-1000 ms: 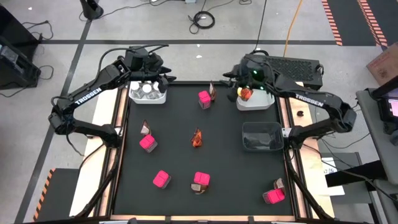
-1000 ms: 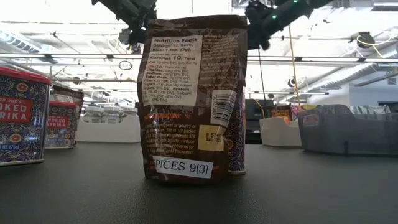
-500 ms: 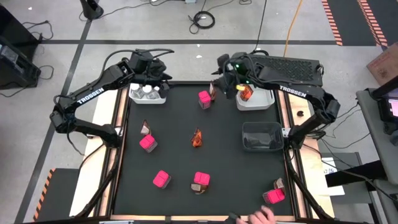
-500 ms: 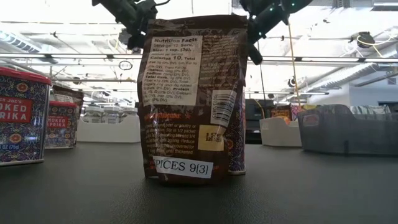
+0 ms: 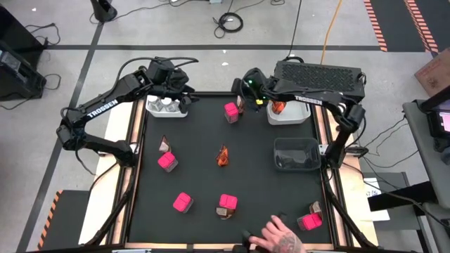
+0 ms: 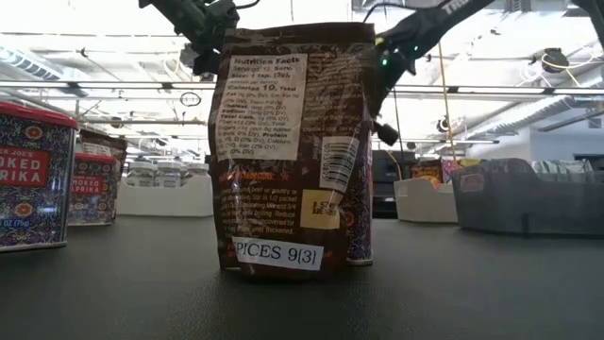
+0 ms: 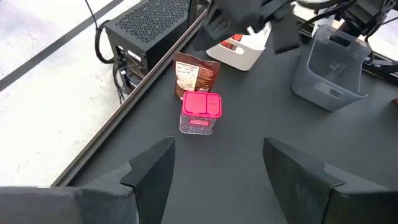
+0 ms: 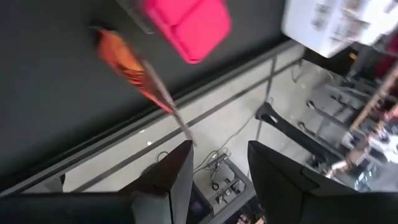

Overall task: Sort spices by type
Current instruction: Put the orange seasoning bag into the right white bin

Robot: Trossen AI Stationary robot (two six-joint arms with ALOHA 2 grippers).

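Reaching toward the far middle of the bench (image 5: pixel 197 151), the right hand (image 5: pixel 247 87) hovers released, fingers apart, beside the sachet (image 5: pixel 240 102) and pink box (image 5: pixel 230 111), likely lined up for a pick. Half a second ago it hung nearer the white bin (image 5: pixel 304 117) on the far right; it has swung leftward since. The left hand (image 5: pixel 173 86) waits released over the jar bin (image 5: pixel 166 107) at far left, where jars already sit. A person's hand (image 5: pixel 275 235) has come further in at the near edge.
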